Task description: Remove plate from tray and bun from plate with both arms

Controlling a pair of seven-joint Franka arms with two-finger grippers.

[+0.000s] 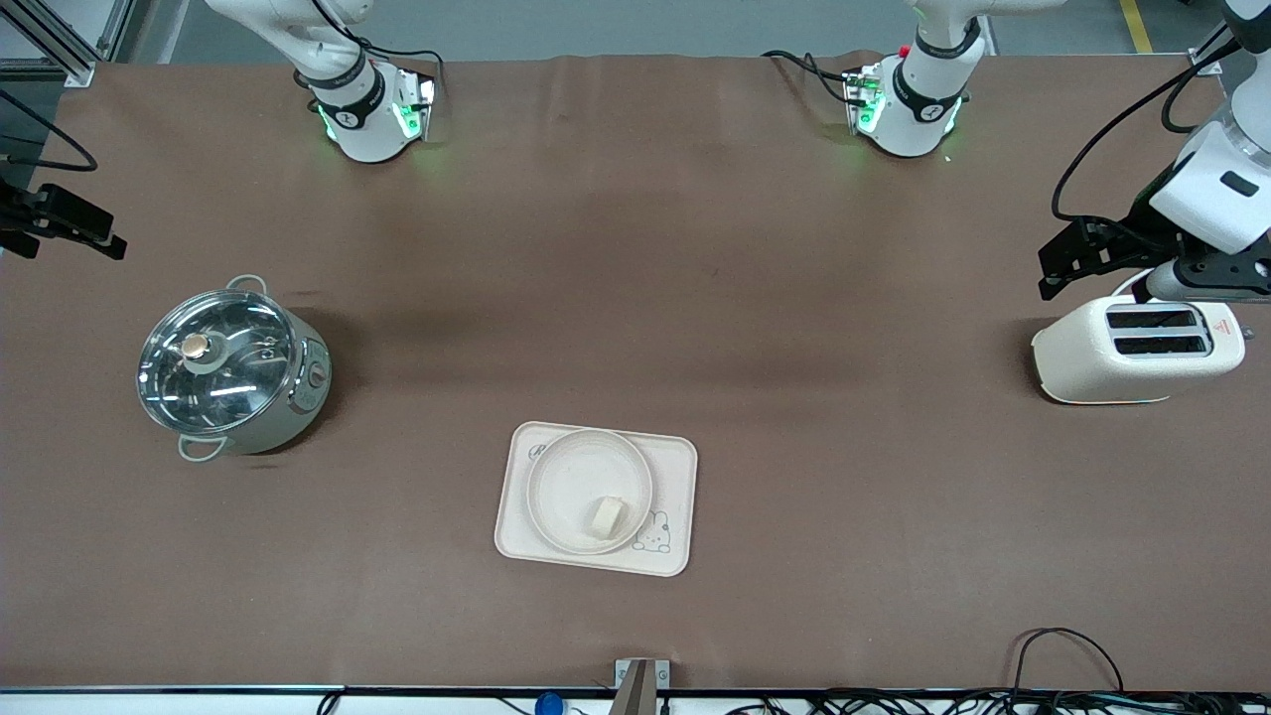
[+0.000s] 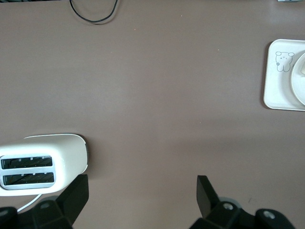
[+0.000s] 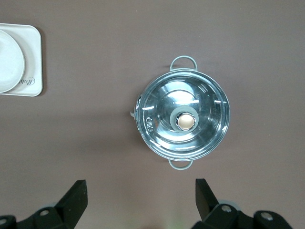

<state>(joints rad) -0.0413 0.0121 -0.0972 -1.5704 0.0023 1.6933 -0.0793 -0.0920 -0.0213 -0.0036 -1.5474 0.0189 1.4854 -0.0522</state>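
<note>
Nothing done yet: round cream plate (image 1: 590,490) on the rabbit tray (image 1: 596,499), small pale bun (image 1: 604,517) on the plate. Left gripper (image 2: 140,191) wide open and empty, up over the toaster (image 1: 1137,350). Right gripper (image 3: 140,191) wide open, empty, over the pot (image 1: 231,366).

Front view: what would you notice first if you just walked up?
A cream tray near the front camera carries a plate with a bun on it. A shiny lidded pot sits toward the right arm's end, a white toaster toward the left arm's end.
</note>
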